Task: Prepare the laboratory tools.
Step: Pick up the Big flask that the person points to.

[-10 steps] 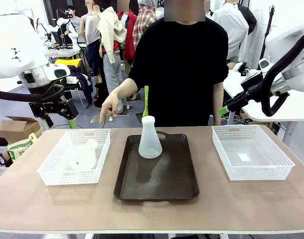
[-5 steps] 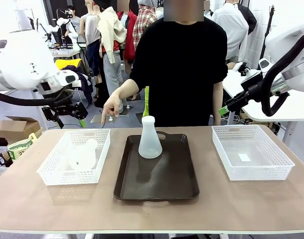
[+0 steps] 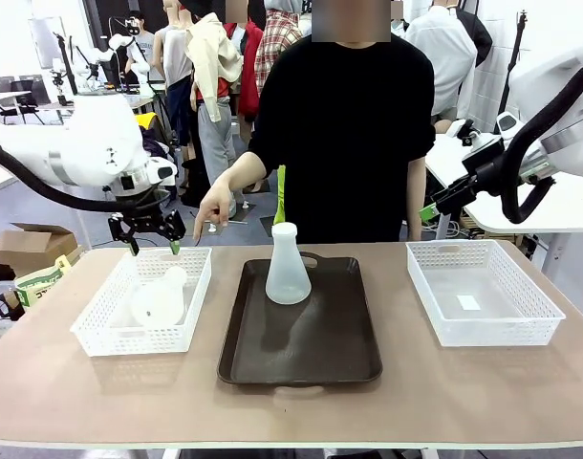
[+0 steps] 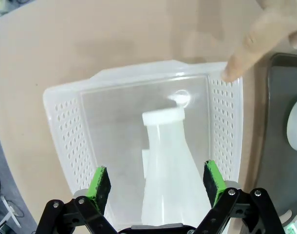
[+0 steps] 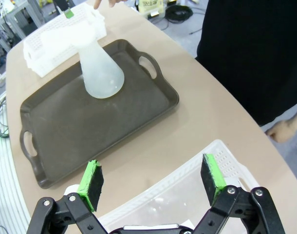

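**Front view: two flasks, two baskets and one tray on a beige table (image 3: 81,402)**

1. Lying flask (image 3: 161,299): translucent frosted-white plastic, conical. It rests on its side inside the left basket (image 3: 100,330), a white perforated plastic bin at the table's left. In the left wrist view the lying flask (image 4: 170,165) has its narrow neck pointing away from the camera and its wide base toward the bottom edge.
2. Upright flask (image 3: 288,266): same material and shape. It stands on its base at the far end of the dark brown rectangular tray (image 3: 301,359), mid-table. The right wrist view shows the upright flask (image 5: 101,66) near the tray's far handle.
3. Right basket (image 3: 483,330): white perforated plastic, at the table's right.
4. Left gripper (image 3: 154,247): it hovers over the far rim of the left basket. Its fingers are spread and point down, gripping nothing. In its wrist view the left gripper (image 4: 156,180) has its green pads on either side of the lying flask's body, apart from it.
5. Right gripper (image 5: 151,178): its fingers are spread wide and hold nothing. It is raised above a corner of the right basket.
6. Person's hand (image 3: 210,206): the index finger points down, just beyond the left basket's far corner.
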You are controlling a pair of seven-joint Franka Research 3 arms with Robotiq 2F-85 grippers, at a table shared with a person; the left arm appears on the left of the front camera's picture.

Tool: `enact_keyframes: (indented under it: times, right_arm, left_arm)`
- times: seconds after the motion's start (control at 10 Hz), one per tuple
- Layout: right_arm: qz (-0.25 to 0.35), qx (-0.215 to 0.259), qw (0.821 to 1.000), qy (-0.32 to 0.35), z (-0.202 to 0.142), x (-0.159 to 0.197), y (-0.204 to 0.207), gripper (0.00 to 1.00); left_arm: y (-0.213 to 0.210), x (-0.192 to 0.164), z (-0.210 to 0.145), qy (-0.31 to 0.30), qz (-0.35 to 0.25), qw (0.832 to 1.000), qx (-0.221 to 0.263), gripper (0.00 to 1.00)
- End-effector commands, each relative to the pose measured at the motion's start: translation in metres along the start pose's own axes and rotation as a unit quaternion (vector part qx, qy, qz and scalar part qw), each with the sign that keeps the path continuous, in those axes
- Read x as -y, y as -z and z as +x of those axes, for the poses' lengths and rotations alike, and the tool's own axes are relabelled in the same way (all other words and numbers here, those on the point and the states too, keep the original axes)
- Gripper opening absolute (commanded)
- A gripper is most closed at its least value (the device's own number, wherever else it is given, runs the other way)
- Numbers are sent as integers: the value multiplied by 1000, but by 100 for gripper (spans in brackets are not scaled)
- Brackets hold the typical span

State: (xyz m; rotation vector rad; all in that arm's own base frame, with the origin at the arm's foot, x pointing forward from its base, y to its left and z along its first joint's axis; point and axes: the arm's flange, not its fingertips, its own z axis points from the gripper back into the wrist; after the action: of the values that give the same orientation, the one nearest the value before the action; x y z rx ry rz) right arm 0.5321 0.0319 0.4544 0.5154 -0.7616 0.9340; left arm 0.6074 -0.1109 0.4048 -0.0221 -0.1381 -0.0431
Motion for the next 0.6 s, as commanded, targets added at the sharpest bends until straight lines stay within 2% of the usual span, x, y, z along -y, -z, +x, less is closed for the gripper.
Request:
enact_keyframes:
  times: [0.0, 0.3, 0.5]
  right_arm:
    - [0, -9, 1000, 4, 0, -1, -1, 100]
    - [0, -9, 1000, 4, 0, -1, -1, 100]
    - [0, -9, 1000, 4, 0, -1, -1, 100]
  left_arm:
    - [8, 8, 14, -6, 0, 1000, -7, 100]
    - [34, 6, 13, -8, -1, 999, -37, 100]
    - [46, 7, 13, -5, -4, 1000, -21, 100]
